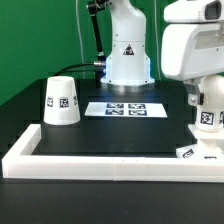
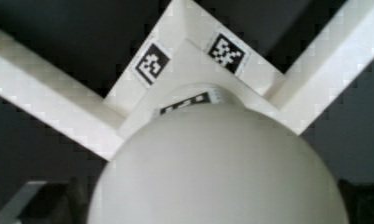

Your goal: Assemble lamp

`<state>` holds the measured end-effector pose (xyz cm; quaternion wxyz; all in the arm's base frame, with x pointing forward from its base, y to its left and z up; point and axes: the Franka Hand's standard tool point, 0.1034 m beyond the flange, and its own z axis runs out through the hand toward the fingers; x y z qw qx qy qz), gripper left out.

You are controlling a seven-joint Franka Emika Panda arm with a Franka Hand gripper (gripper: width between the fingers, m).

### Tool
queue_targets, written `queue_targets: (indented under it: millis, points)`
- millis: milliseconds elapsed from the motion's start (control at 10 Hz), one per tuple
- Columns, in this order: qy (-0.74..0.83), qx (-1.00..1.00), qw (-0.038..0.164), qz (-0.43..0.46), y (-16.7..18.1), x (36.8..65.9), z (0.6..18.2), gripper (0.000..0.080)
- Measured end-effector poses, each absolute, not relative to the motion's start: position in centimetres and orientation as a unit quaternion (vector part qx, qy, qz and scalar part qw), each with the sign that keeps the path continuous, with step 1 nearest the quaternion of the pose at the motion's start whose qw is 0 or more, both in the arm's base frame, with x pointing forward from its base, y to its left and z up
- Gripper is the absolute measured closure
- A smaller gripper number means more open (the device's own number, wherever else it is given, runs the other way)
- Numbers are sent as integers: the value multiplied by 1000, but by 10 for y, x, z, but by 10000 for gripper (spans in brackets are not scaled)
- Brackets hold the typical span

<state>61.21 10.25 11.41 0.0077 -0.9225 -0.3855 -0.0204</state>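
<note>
Green backdrop (image 1: 40, 35), black tabletop (image 1: 110, 135), white border rail (image 1: 100, 163)

No words, brand names or numbers legible in either view. Signs only.

- White tapered cup-shaped shade (image 1: 62, 102): a few black-and-white square tags on its side.
- Thin flat white marker board (image 1: 125, 108): several such tags in rows.
- White round ball-like bulb (image 1: 207, 112): one tag facing the exterior view.
- Small flat white base (image 1: 192, 152): tags on top. The wrist view shows two clearly (image 2: 187, 62), with a third partly hidden at the bulb's edge.
- White robot pedestal (image 1: 128, 60): small dark triangular sign, content too small to read.
</note>
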Motion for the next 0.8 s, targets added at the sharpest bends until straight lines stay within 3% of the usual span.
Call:
queue_targets:
  millis: [800]
  points:
    - [-570,-821,-12,-13,100,612,114,101]
